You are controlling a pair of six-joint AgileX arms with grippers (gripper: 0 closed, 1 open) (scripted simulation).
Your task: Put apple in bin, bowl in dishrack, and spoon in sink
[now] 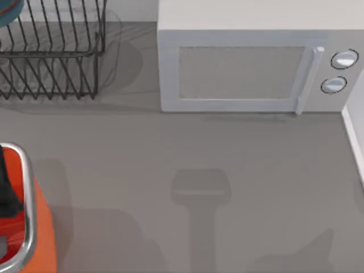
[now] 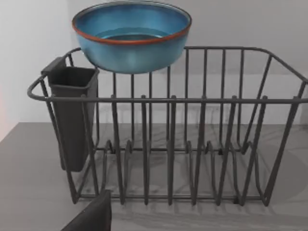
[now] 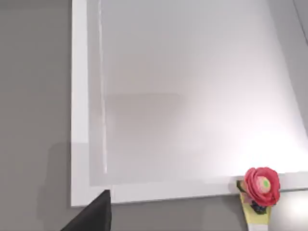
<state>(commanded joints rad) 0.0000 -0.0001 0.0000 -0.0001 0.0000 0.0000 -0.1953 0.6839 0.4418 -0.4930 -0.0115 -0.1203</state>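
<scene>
the relation that matters most here is between the bowl (image 2: 132, 34) and the dishrack (image 2: 168, 144): in the left wrist view the teal bowl with its reddish rim sits upright at the rack's upper back edge, above the dark cutlery holder (image 2: 72, 115) hung at one end, and whether it rests on the top wire or hangs just above it cannot be told. in the top view a sliver of the bowl (image 1: 10, 12) shows at the far left corner, over the dishrack (image 1: 54, 57). nothing is seen gripping the bowl, so it appears to lie ahead of the left arm's camera rather than between its jaws; a dark finger tip (image 2: 91, 216) shows at the frame's lower edge, but whether the left jaws are apart or together cannot be told. the orange bin (image 1: 25, 227) with its silver rim stands at the table's left edge, near side, and something dark lies inside it. the right wrist view looks down on a pale white basin (image 3: 192, 96), likely the sink, with a red flower-like object (image 3: 262, 185) at its rim and one dark finger tip (image 3: 94, 214); the right jaws' state cannot be told either. a microwave (image 1: 250, 68) stands at the back, well clear of the rack. the left arm looks nearer to rack and bin, the right nearer to the sink.
</scene>
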